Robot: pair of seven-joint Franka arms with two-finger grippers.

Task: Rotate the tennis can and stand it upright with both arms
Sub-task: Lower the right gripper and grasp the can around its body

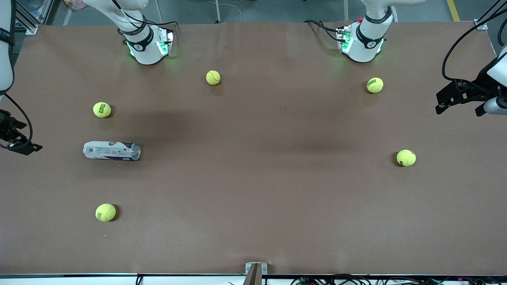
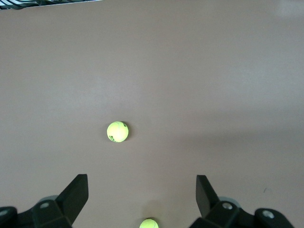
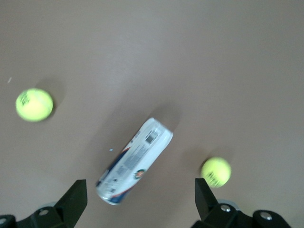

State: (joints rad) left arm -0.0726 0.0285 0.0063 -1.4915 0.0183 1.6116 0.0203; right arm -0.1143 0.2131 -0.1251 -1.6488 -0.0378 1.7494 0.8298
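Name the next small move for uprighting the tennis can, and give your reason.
Probably bring the right gripper, its fingers open and empty, down to the tennis can. The can lies on its side on the table at the right arm's end, between two tennis balls, and nothing touches it. The left gripper, also open, waits at the left arm's end of the table.
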